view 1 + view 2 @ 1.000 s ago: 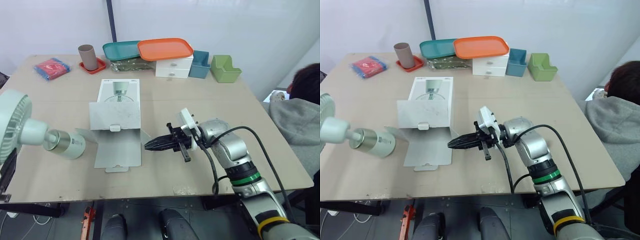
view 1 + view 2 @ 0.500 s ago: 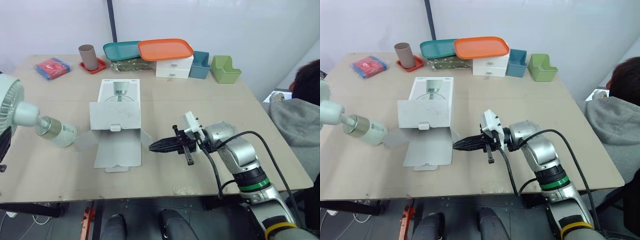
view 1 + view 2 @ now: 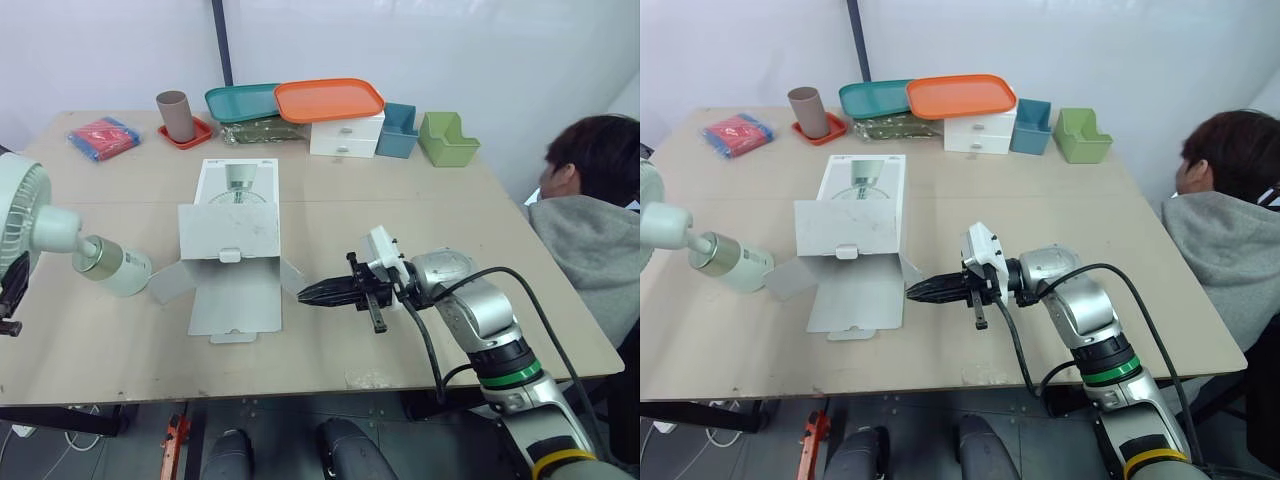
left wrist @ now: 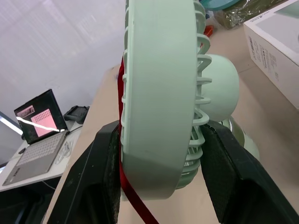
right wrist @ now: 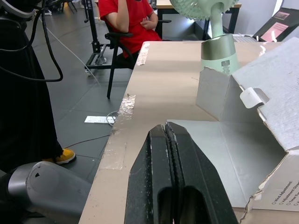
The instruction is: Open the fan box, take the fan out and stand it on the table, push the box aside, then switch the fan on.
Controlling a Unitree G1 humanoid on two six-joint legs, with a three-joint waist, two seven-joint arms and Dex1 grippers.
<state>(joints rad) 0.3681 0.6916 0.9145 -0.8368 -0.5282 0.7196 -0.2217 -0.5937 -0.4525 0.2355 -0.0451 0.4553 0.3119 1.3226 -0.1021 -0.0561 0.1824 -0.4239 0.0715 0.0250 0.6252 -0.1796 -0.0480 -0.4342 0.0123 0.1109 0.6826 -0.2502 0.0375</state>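
Note:
The pale green fan hangs tilted at the table's far left, its round base low beside the box; I cannot tell whether it touches the table. My left gripper is shut on the fan's head, one black finger on each side of the grille. The white fan box lies in the middle with its end flaps spread open toward me. My right gripper is shut with nothing held, low over the table just right of the box's side flap.
Along the back edge stand a red cloth, a brown cup on a red saucer, a teal tray, an orange tray on white drawers, and blue and green bins. A person sits at the right.
The fan has been carried left and up, away from the box mouth, then settled slightly lower. My right gripper drew back a little to the right. The person leaned into view.

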